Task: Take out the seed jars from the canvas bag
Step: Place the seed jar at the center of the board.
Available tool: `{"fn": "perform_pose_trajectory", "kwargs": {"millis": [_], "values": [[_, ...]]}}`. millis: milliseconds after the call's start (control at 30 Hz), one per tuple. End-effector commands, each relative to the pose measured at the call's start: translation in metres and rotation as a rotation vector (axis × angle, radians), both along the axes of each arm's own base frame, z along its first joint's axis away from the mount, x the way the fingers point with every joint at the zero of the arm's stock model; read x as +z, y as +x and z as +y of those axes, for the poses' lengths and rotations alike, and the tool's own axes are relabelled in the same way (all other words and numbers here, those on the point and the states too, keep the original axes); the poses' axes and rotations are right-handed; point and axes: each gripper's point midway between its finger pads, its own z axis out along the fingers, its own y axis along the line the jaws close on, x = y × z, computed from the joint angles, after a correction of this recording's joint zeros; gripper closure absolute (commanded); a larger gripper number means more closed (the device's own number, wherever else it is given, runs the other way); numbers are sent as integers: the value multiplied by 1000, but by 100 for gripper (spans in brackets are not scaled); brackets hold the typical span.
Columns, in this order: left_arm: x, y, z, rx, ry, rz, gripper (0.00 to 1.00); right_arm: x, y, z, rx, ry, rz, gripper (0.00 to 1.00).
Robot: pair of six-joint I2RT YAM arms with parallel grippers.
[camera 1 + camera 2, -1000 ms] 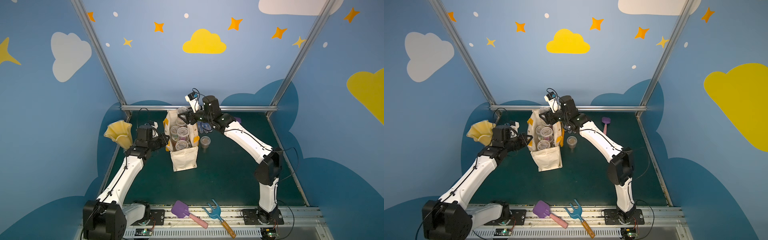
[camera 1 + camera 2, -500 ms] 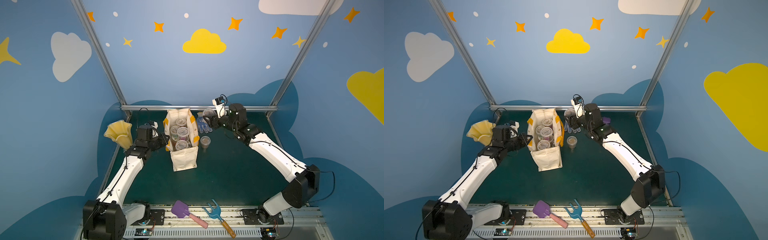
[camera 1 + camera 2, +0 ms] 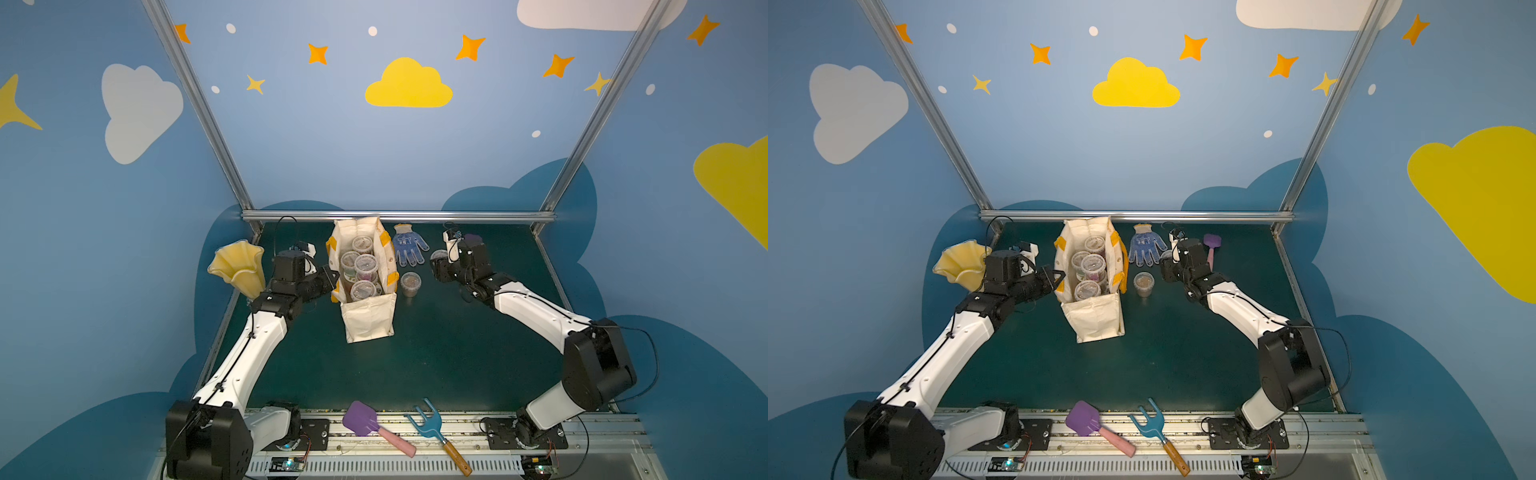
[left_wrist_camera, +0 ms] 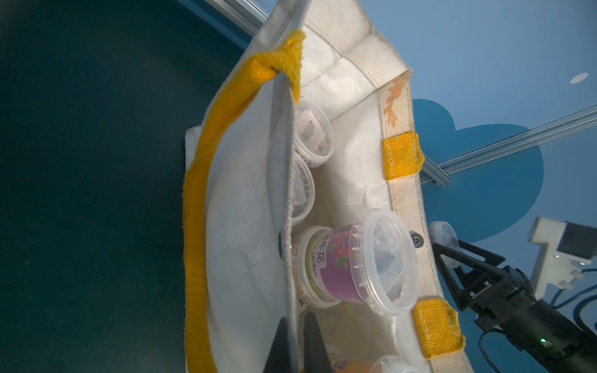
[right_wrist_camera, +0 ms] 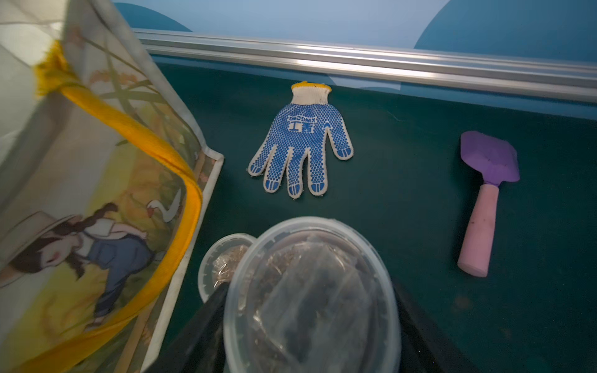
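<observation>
1. Canvas bag [image 3: 368, 320] stands upright at mid-frame in both top views [image 3: 1096, 322], on the green tabletop [image 3: 436, 353], mouth open upward
2. Left fingers [image 4: 310, 342] are pinched narrow on the bag's side wall at the rim, one finger inside and one outside, w/ canvas btwn them; in a top view they meet the bag's left edge [image 3: 331, 277]
3. Seed jars [image 3: 365, 264] sit inside the bag; four clear lids show from above in both top views [image 3: 1093, 264]. Left wrist view shows a purple-label jar [image 4: 355, 264] standing upright among others, more lids partly hidden behind the near wall
4. Right fingers [image 5: 206, 323] stand wide around a held jar [image 5: 311, 310], clamped on its sides, lid facing the camera, brown seeds inside. In both top views it's right of the bag, just right of the glove [image 3: 438, 255] [image 3: 1167, 254]; can't tell how high off the tabletop it is
5. Loose jar [image 3: 410, 283] stands upright on the tabletop just right of the bag, out of both arms' grip; in right wrist view it peeks from behind the held jar [image 5: 223, 261]
6. Glove [image 5: 303, 142], blue-dotted, lies flat near the back rail, right of the bag
7. Purple trowel [image 5: 487, 181] w/ pink handle lies right of the glove, well apart from the bag
8. Yellow vase [image 3: 239, 266] is at left-centre, behind the left arm
9. Second purple trowel [image 3: 365, 419] and blue fork [image 3: 428, 424] lie on the front rail, bottom centre
</observation>
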Motion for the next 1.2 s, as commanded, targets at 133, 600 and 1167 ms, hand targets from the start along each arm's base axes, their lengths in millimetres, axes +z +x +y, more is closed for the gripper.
{"fn": "perform_pose_trajectory", "kwargs": {"millis": [133, 600, 1167], "values": [[4, -8, -1, -15, 5, 2, 95, -44, 20, -6, -116, 8, 40, 34], [1, -9, 0, -14, 10, 9, 95, -97, 26, -2, -186, 41, 152, 31], [3, -8, -1, -16, 4, 1, 95, -12, 11, 7, -103, 154, 42, 17]]}}
